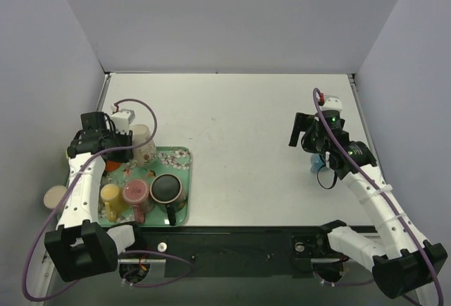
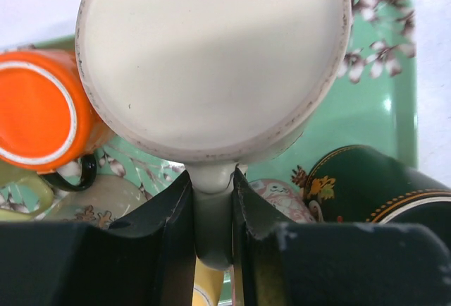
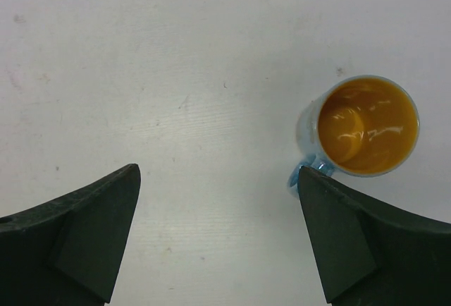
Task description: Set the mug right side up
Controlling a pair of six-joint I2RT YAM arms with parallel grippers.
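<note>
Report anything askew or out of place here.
The cream mug shows its base, its handle pinched in the left claw. Beside it on the green tray, an orange mug sits bottom-up too. A blue mug stands upright alone on the table, off the tray.

- Our left arm (image 1: 79, 192) reaches forward from its base, with the wrist turned inward.
- Our left gripper (image 2: 211, 193) is nearly closed. Its two dark fingers (image 2: 158, 235) pinch the handle of the mug (image 2: 211, 59) between them, and the mug's body sits just ahead of the fingertips.
- Our right arm (image 1: 377, 204) reaches forward and leans inward.
- Our right gripper (image 3: 218, 179) points downward, its fingers spread wide apart.
</note>
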